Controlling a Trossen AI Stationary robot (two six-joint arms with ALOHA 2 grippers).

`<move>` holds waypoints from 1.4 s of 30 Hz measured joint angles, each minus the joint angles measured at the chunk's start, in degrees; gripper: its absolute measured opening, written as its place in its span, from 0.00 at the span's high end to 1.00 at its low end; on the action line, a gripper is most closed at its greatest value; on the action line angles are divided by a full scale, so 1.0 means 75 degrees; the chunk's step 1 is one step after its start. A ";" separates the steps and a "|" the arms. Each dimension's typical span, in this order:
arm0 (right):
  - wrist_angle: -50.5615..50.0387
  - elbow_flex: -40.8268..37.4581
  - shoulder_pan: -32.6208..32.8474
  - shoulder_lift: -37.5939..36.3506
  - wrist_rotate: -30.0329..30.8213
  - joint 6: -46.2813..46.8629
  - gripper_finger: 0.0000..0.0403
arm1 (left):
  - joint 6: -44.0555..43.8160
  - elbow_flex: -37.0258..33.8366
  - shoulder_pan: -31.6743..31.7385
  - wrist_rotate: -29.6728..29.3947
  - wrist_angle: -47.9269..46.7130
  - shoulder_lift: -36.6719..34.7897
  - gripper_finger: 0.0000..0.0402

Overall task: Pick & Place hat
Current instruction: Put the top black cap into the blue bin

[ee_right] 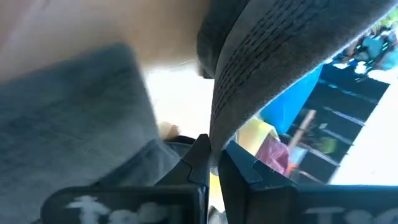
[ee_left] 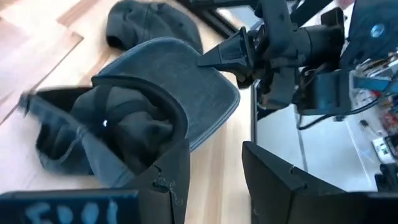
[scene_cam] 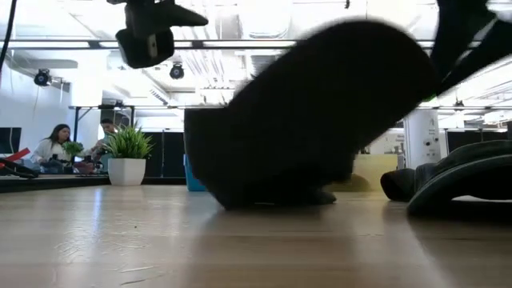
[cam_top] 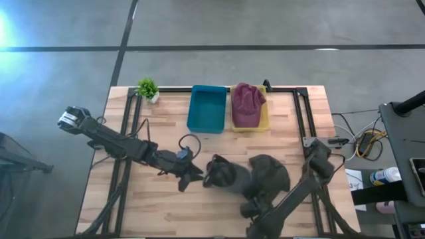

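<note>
Over the light wooden slatted table point(cam_top: 153, 206), the left gripper point(cam_top: 192, 174) is raised near the middle, its fingers spread apart beside the dark grey fabric cap point(cam_top: 229, 174), nothing between them. Bare wood lies open on the table's left side and along its near edge. At the far edge stand a small green potted plant point(cam_top: 147, 88), a blue plastic bin point(cam_top: 206, 108), and a yellow tray point(cam_top: 264, 114) carrying a maroon cap point(cam_top: 246, 103). The dark grey cap rests just right of centre with its brim lifted; the right gripper point(ee_right: 214, 163) is pinched onto that brim's edge. A second dark grey cap point(cam_top: 271, 174) lies near it, towards the right rail.
</note>
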 joint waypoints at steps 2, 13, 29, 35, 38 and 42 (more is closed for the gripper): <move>-0.0182 0.0163 0.0113 0.0422 0.0004 -0.0098 0.97 | -0.0003 -0.0024 -0.0024 -0.0003 -0.0165 0.0000 0.65; -0.0199 0.1558 0.0600 0.1128 -0.0263 -0.0432 0.97 | 0.0339 -0.0059 0.0249 0.0210 -0.0971 0.0970 0.65; -0.0209 0.2251 0.0244 0.1103 0.1486 -0.1880 0.97 | -0.0323 0.1963 0.0691 0.4077 0.2407 0.4129 0.65; -0.0227 0.2589 -0.0016 0.0982 0.2389 -0.2568 0.97 | 0.1380 0.3245 0.0563 0.3892 0.0599 0.3991 0.65; -0.0196 0.2440 -0.0040 0.0880 0.2380 -0.2663 0.97 | 0.2208 0.3491 0.0561 0.3240 -0.0858 0.3960 0.65; -0.0210 0.2371 -0.0031 0.0833 0.2314 -0.2785 0.97 | 0.2555 0.3189 0.0577 0.2521 -0.1591 0.3991 0.65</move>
